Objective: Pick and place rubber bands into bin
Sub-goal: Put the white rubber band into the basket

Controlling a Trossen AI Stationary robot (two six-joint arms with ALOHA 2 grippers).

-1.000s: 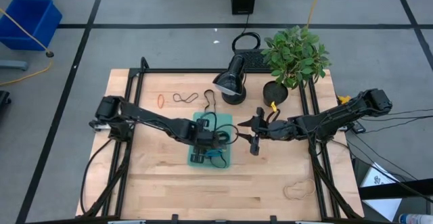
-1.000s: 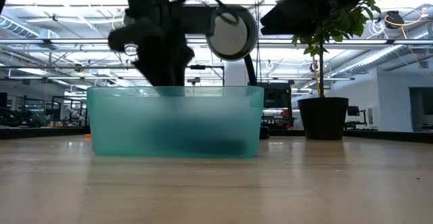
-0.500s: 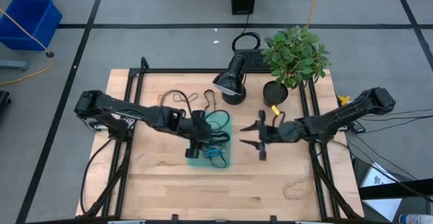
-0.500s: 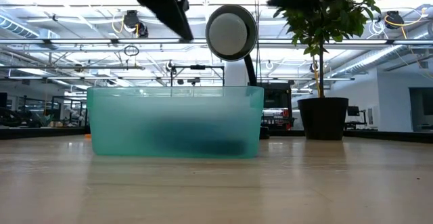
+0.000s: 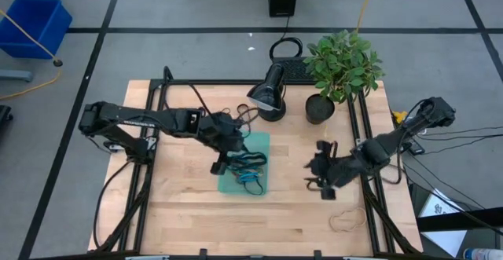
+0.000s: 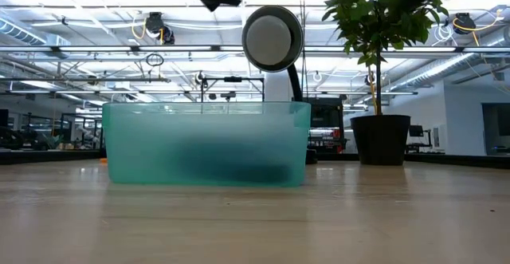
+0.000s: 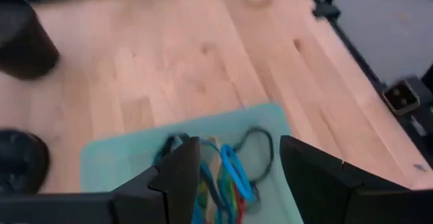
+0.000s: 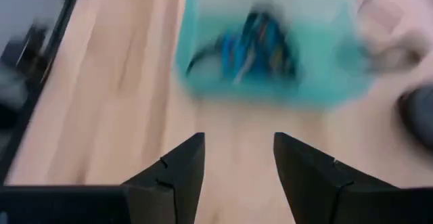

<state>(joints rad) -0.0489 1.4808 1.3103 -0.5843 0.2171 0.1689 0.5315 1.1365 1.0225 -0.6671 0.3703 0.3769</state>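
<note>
No text, label, brand or number can be read on anything here.

Lamp (image 5: pixel 267 95), plant (image 5: pixel 341 65) behind bin (image 5: pixel 262 144)

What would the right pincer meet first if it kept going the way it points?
Probably the shallow translucent teal plastic bin holding the coloured rubber bands. The open right pincer faces it across bare wooden table; depth is unclear.
</note>
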